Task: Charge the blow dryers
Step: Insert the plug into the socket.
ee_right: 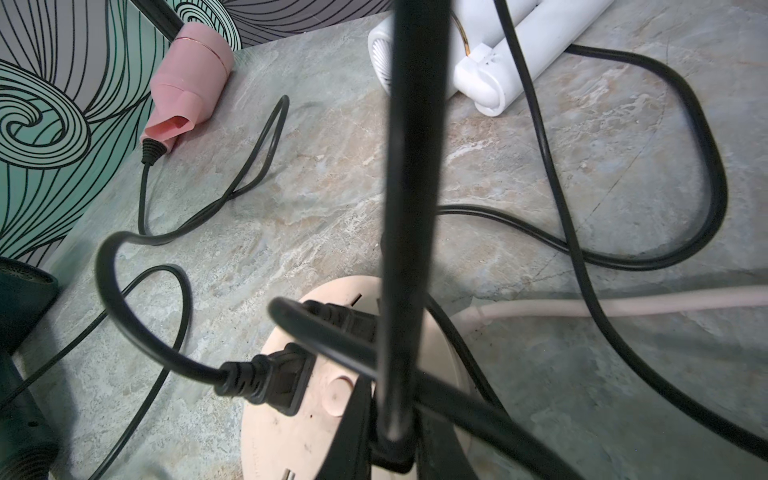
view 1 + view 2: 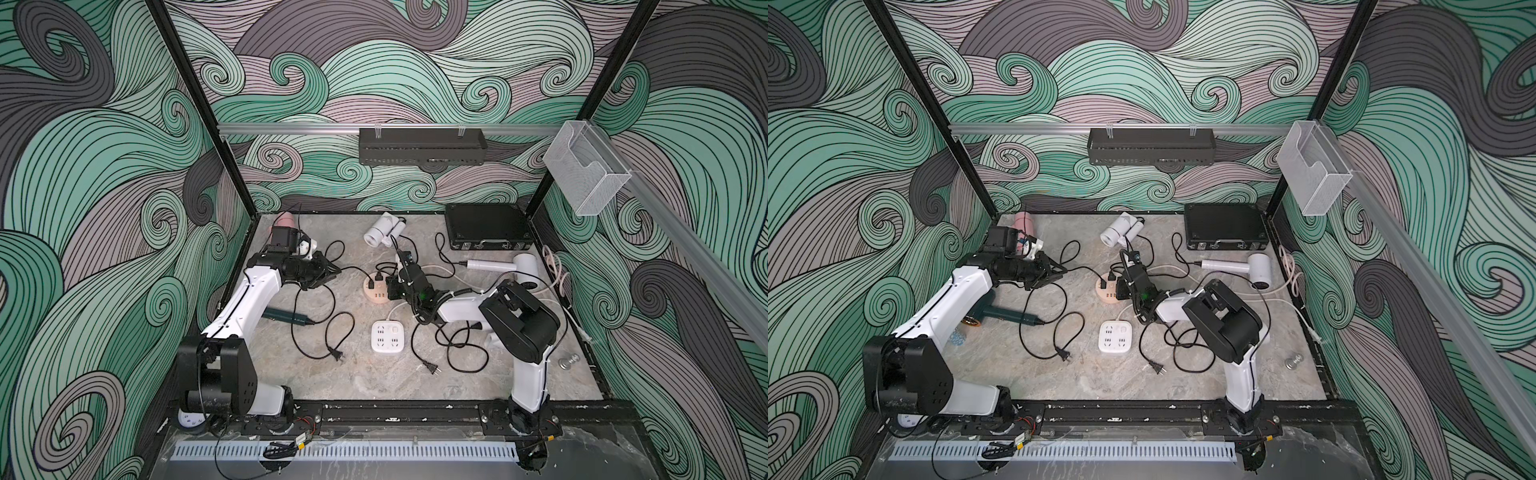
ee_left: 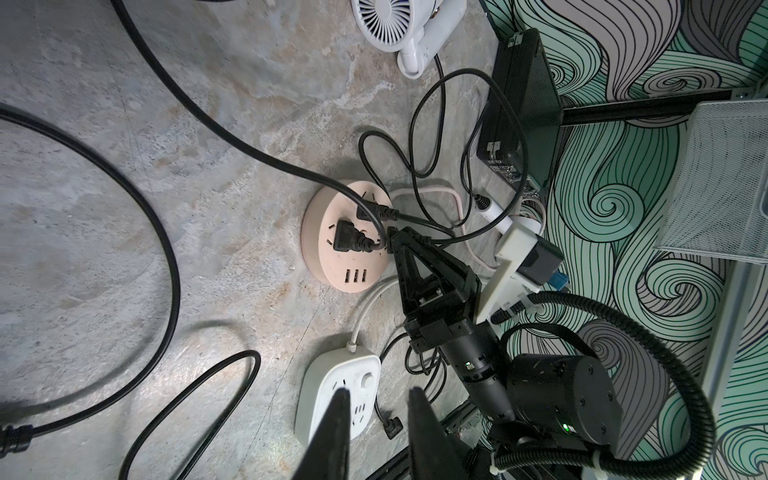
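My right gripper (image 2: 392, 289) (image 1: 392, 432) is shut on a black plug at the edge of the round peach hub (image 2: 376, 291) (image 3: 328, 257), and the plug's cord rises across the right wrist view. Two other plugs (image 3: 351, 241) sit in the hub. My left gripper (image 2: 332, 270) (image 3: 379, 395) hangs open and empty left of the hub. A pink blow dryer (image 2: 286, 222) (image 1: 191, 83) lies at the back left. A folded white one (image 2: 380, 232) (image 3: 399, 25) lies at the back middle. Another white one (image 2: 523, 266) lies at the right. The dark green one (image 2: 1000, 318) lies partly under the left arm.
A square white socket block (image 2: 387, 336) (image 3: 332, 386) lies in front of the hub. Two loose plugs (image 2: 337, 355) (image 2: 432, 368) and looping black cords cover the table's middle. A black case (image 2: 486, 226) stands at the back right. A small metal piece (image 2: 567, 361) lies near the right edge.
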